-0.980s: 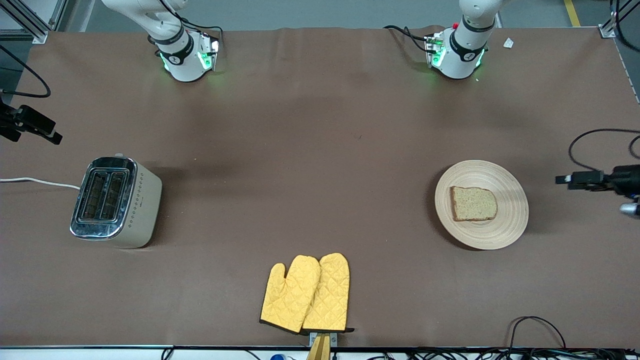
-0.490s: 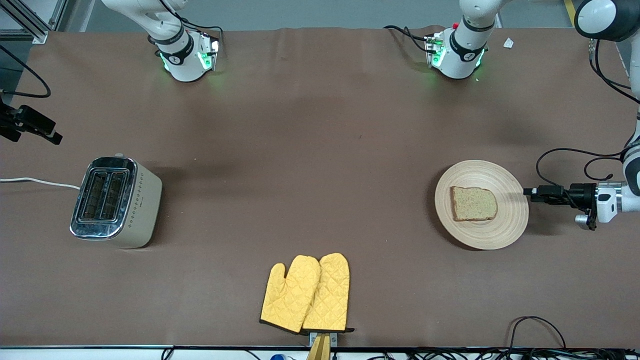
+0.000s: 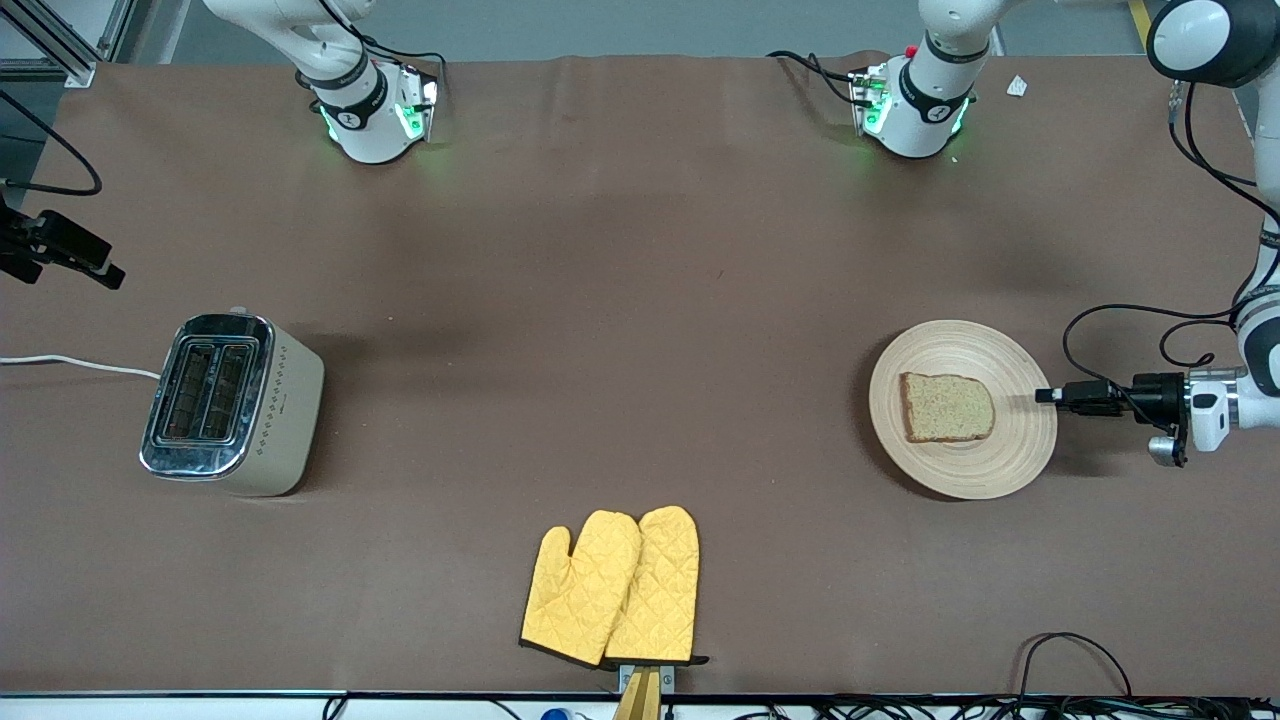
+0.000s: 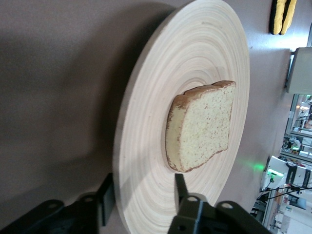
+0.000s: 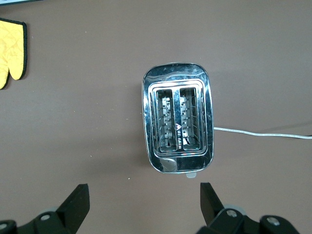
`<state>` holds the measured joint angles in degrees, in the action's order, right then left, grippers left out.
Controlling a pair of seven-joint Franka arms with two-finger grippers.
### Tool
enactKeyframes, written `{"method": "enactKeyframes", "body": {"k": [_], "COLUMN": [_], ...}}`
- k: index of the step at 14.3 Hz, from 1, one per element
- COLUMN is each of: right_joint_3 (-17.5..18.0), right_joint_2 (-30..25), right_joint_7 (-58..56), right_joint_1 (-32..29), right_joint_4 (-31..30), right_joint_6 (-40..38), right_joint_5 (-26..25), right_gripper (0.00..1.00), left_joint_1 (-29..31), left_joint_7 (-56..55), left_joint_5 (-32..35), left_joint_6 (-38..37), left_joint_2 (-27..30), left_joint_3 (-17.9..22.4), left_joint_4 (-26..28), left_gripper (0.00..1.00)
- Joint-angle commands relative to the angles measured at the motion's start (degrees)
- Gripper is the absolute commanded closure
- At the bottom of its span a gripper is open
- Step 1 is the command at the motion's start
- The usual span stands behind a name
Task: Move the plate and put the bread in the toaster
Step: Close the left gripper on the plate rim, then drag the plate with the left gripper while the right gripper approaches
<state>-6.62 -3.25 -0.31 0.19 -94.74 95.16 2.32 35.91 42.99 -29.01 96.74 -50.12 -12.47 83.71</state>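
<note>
Step in hand: the left gripper (image 3: 1045, 396) is reaching in low and sideways at the plate (image 3: 1020, 440), at the rim facing the left arm's end of the table; by my reading this is the grasp that opens the plate move.
Left gripper fingers: spread apart and straddling the plate's rim in the left wrist view, 1 finger (image 4: 181, 186) over the upper face and 1 under the edge; not yet clamping.
Plate: lying flat on the table (image 3: 640, 300) toward the left arm's end, well apart from the toaster (image 3: 232, 404).
Bread: 1 slice, the bread (image 3: 947, 407), is resting on the plate near its centre, just beside the gripper's upper finger but apart from it.
Toaster: standing upright toward the right arm's end of the table, its 2 slots (image 5: 178, 122) showing empty, its white cord (image 3: 75, 364) trailing off toward the table's edge.
Right gripper: the right gripper (image 5: 145, 204) is hovering over the toaster with fingers wide apart, holding nothing; this arm is waiting.
Oven mitts: 2 yellow oven mitts (image 3: 612, 588) are lying nearer the front camera, between plate and toaster, well clear of both.
Next move, judged: closing the fingers on the rim without nudging the bread, then carrying the plate level toward the toaster so the slice is not sliding off.
</note>
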Motion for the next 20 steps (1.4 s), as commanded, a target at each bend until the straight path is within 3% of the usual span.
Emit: {"method": "enactKeyframes", "body": {"k": [1, 5, 8, 11, 14, 18, 20], "right_joint_3": [0.56, 0.56, 0.56, 0.64, 0.91, 0.91, 0.82], "right_joint_2": [0.17, 0.17, 0.17, 0.43, 4.29, 12.10, 15.71], "right_joint_7": [-0.48, -0.48, -0.48, -0.40, 0.31, 9.24, 12.42], "right_joint_1": [-0.81, -0.81, -0.98, -0.46, 1.38, 7.26, 10.60], "right_joint_4": [0.43, 0.43, 0.35, 0.26, -0.09, -2.02, -2.20], "right_joint_6": [-0.06, 0.03, -0.15, -0.15, 0.47, 8.35, 12.58], "right_joint_5": [0.58, 0.66, 0.66, 0.75, 1.36, 3.30, 3.21], "right_gripper": [0.00, 0.00, 0.00, 0.00, 0.00, 0.00, 0.00], "left_joint_1": [0.65, 0.47, 0.30, -1.36, -7.67, -20.33, -26.74], "left_joint_7": [0.70, 0.17, -4.55, -12.80, -23.62, -26.37, -26.37], "left_joint_5": [-1.66, -1.58, -1.75, -1.57, -2.88, -13.50, -15.54], "left_joint_6": [-0.15, -4.36, -4.72, -2.54, 7.19, 15.82, 22.66], "left_joint_2": [-1.38, -0.42, 0.72, 0.72, 0.37, -0.06, -0.76], "left_joint_3": [-0.28, -1.50, -7.20, -17.12, -25.92, -26.21, -26.12], "left_joint_4": [-0.66, -0.92, -0.92, -1.10, -1.01, -0.57, -0.13], "left_gripper": [0.98, 1.00, 1.00, 1.00, 1.00, 1.00, 1.00]}}
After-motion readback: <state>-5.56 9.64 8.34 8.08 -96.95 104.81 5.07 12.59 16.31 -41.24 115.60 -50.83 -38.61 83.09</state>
